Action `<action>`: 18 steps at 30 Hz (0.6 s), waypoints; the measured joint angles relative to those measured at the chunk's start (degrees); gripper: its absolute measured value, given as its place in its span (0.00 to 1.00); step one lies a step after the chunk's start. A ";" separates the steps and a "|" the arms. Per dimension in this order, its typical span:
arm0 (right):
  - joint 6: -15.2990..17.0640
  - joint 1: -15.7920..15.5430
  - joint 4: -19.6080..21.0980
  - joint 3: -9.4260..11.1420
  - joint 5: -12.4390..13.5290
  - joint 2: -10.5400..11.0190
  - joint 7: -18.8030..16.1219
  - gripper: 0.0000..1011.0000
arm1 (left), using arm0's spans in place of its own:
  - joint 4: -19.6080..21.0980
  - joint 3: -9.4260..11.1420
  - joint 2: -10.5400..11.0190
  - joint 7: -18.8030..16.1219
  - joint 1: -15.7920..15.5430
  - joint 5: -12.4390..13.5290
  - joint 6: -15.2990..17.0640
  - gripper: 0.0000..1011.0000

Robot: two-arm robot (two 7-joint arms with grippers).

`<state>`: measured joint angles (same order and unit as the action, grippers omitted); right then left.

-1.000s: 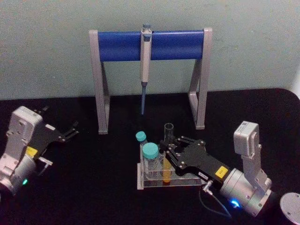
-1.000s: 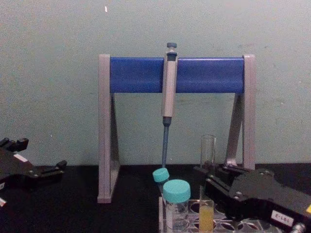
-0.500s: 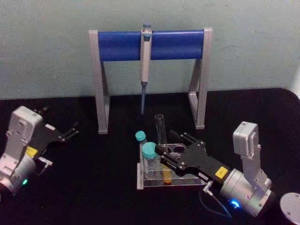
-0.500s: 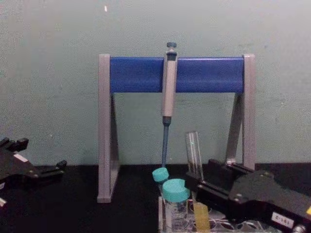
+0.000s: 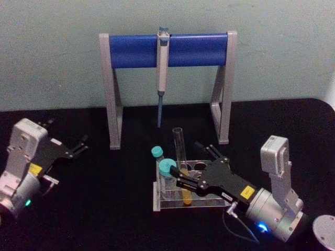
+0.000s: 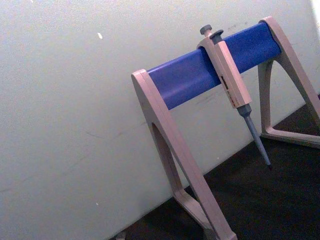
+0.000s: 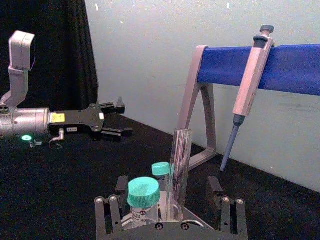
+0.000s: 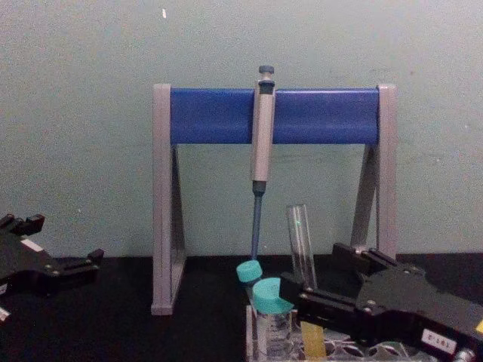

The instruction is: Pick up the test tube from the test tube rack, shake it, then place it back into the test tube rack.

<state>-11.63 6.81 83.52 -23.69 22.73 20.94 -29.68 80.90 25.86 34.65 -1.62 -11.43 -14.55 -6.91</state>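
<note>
The test tube rack sits in front of the tall grey-legged stand, a little to the stand's right half. In the rack stand two vials with teal caps and the test tube, which leans slightly and holds yellow-orange liquid in its lower end. The upper part of the tube is clear and empty.

The chest view shows the tube's open top rising above the dark fingers. The right wrist view looks straight along the tube between the two finger bases. It also takes in the left gripper far off, with its fingers spread apart and nothing between them.

The right gripper reaches over the rack from the rack's right. Its fingers are spread, one to each side of the tube, not clamped on it. A pipette hangs from the stand's blue crossbar.
</note>
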 joint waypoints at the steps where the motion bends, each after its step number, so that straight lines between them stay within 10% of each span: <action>1: -0.01 0.00 0.00 0.00 0.00 0.00 0.00 0.99 | 0.00 0.00 0.00 0.00 0.00 0.00 0.00 0.99; 18: -2.21 -0.06 5.69 2.35 1.20 0.67 0.04 0.99 | 0.00 0.00 0.00 0.00 0.00 0.00 0.00 0.99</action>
<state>-13.84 6.76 89.21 -21.34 23.94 21.61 -29.64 80.90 25.86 34.64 -1.62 -11.43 -14.55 -6.91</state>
